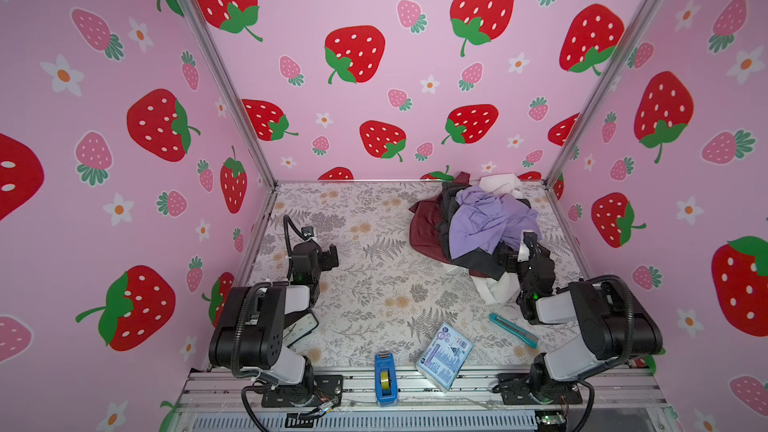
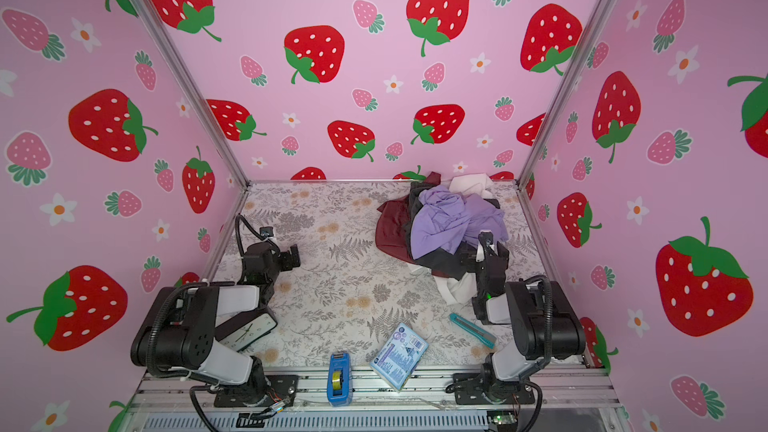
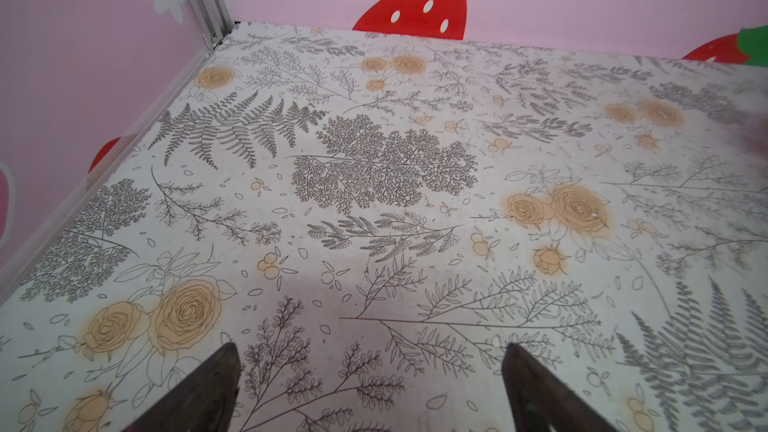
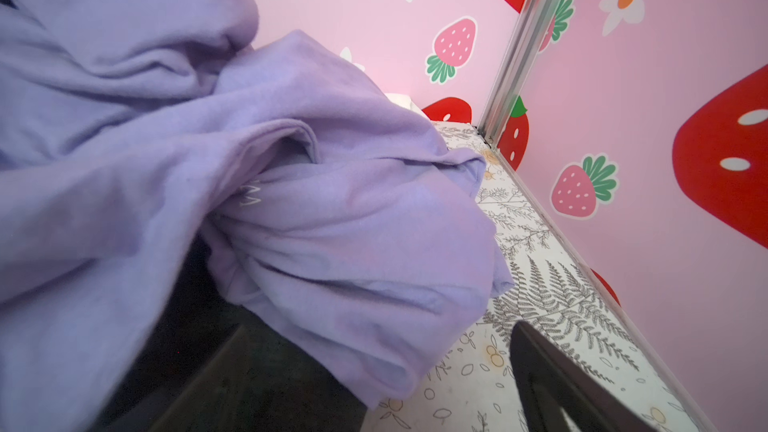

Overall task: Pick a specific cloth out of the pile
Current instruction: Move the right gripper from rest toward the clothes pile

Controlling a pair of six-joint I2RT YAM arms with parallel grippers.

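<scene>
A floral-printed table (image 1: pixel 374 280), walled in by strawberry-patterned panels, carries the pile (image 1: pixel 469 238) of garments in its far right corner, with a lavender cloth (image 1: pixel 494 209) on top, a black cloth (image 1: pixel 478 261) under it and a white cloth (image 1: pixel 496 286) showing at the near and far edges. The cloth (image 1: pixel 424 230), dark red with a slight sheen, lies on the pile's left side, partly tucked beneath the black layer and spilling onto the table. The right gripper (image 1: pixel 527 245) sits at the pile's near right edge, well apart from the dark red fabric. Its jaws stand wide apart and clamp nothing, though the right wrist view shows a fold of lavender bulging between them. The left gripper (image 1: pixel 330 253) hangs over bare table on the left, far from the pile, its jaws parted and empty. Near the front edge lie a tissue pack (image 1: pixel 444 355), a blue tape dispenser (image 1: pixel 385 376) and a teal utility knife (image 1: pixel 513 329).
</scene>
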